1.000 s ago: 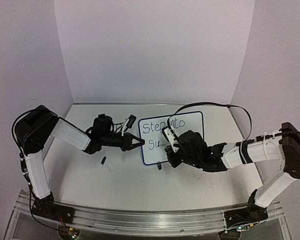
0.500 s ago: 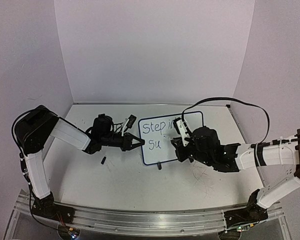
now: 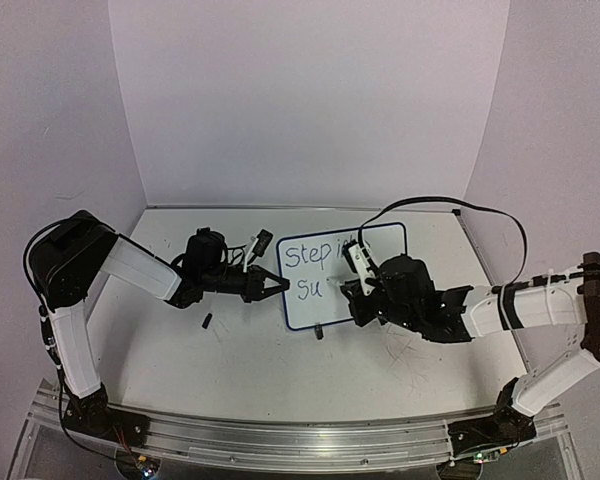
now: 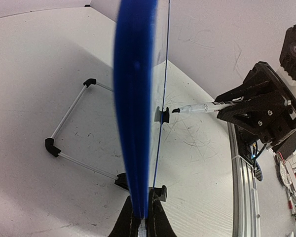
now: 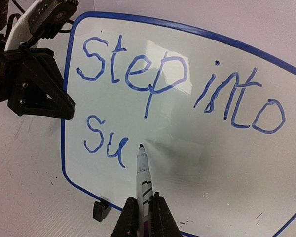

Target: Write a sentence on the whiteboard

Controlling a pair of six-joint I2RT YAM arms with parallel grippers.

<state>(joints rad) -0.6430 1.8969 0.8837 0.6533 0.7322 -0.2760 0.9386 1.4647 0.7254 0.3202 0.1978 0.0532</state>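
Observation:
The whiteboard (image 3: 315, 305) stands upright on the table with its blue frame seen edge-on (image 4: 134, 98) in the left wrist view. My left gripper (image 3: 278, 283) (image 4: 143, 219) is shut on the frame's left edge. The sentence (image 5: 177, 84) reads "Step into" in blue, with "Su" (image 5: 104, 140) on the line below. My right gripper (image 3: 348, 293) (image 5: 144, 217) is shut on a white marker (image 5: 143, 180) (image 4: 200, 107). The marker's dark tip sits at the board face just right of the "u"; whether it touches I cannot tell.
The board's wire stand (image 4: 71, 123) lies behind it, and small black feet (image 3: 319, 333) (image 5: 100, 211) sit under its lower edge. A small black piece (image 3: 207, 321) lies on the tabletop left of the board. White walls close three sides, and a metal rail (image 3: 280, 440) runs along the near edge.
My right gripper with the marker drew away to the right, then came back left a little toward the "u". The left gripper and the board stayed still.

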